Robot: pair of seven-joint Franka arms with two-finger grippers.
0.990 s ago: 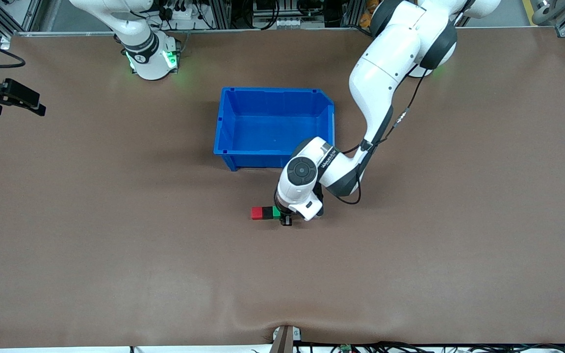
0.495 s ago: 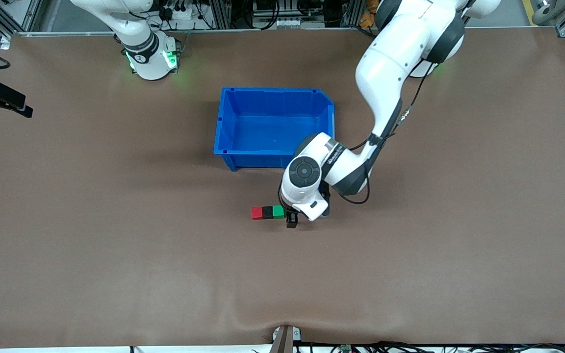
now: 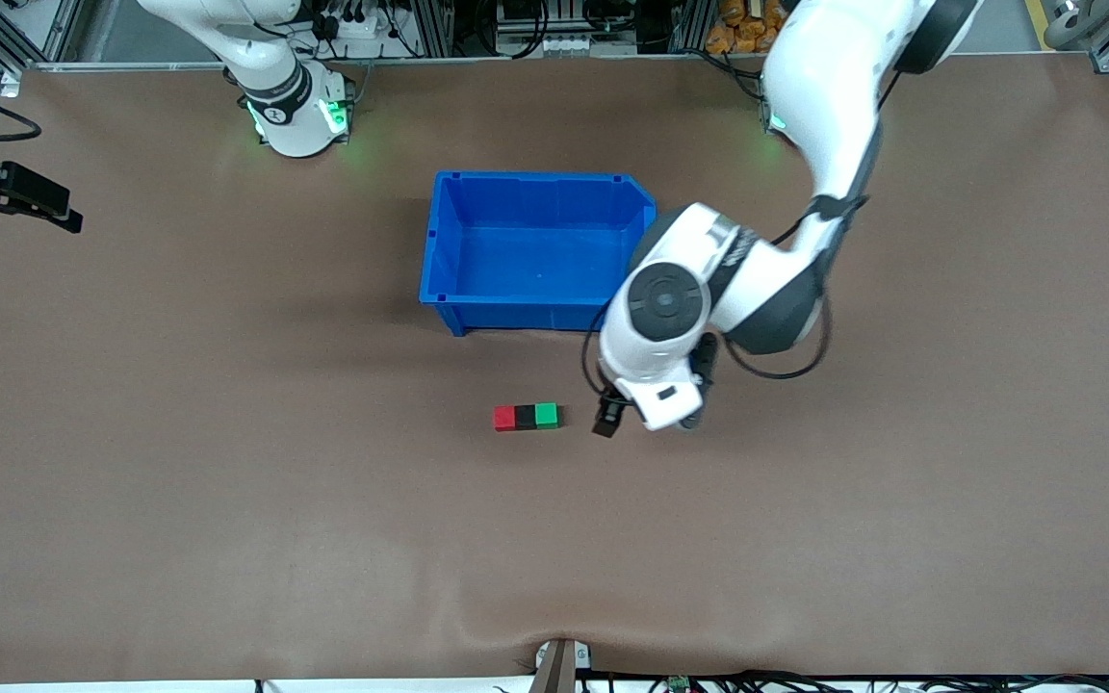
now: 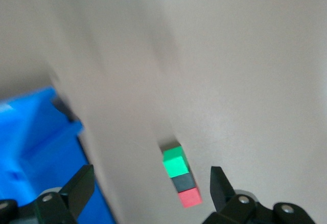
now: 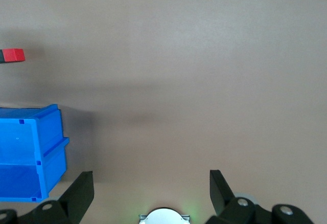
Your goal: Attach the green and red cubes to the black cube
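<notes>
The red cube (image 3: pixel 504 418), black cube (image 3: pixel 525 417) and green cube (image 3: pixel 546 415) lie touching in one row on the table, black in the middle, nearer the front camera than the blue bin. My left gripper (image 3: pixel 607 420) hangs open and empty above the table, just off the green cube's end of the row, toward the left arm's end. Its wrist view looks down on the green cube (image 4: pixel 175 161), the black cube (image 4: pixel 183 182) and the red cube (image 4: pixel 189 198) between the spread fingers of the left gripper (image 4: pixel 150 177). My right gripper (image 3: pixel 59 210) waits open at the right arm's end of the table; the right gripper (image 5: pixel 152 177) holds nothing.
An open blue bin (image 3: pixel 443 241) stands mid-table, farther from the front camera than the row of cubes. The right wrist view shows the bin's corner (image 5: pixel 48 147) and the red cube (image 5: pixel 13 55). Brown tabletop surrounds the row.
My left gripper has opened, let go of the green cube, and risen away toward the left arm's end. The three cubes stay in their row. The right gripper barely shifted.
</notes>
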